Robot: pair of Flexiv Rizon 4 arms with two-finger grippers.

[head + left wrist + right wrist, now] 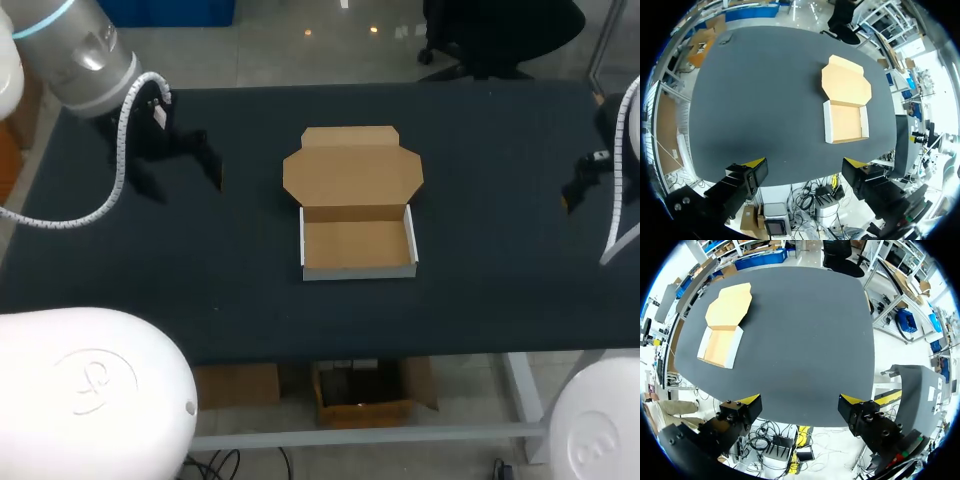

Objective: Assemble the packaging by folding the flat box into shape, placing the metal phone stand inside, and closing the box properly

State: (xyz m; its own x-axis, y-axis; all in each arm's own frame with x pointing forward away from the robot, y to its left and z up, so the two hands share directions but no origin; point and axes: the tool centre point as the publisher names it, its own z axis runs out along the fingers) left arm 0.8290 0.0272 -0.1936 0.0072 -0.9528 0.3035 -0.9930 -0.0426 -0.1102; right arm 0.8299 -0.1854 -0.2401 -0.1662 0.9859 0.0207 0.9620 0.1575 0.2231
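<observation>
The box (358,245), tray formed and lid (352,170) flat on its far side, lies central on the bench (200,280), nearer the left hand (805,162) than the right hand (800,399), both with fingers apart.

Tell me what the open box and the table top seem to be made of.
The open brown box with white outer walls looks like matte cardboard: flat kraft-brown panels, crisp fold lines. The dark table top looks like a matte mat or cloth cover; no glare shows.
</observation>
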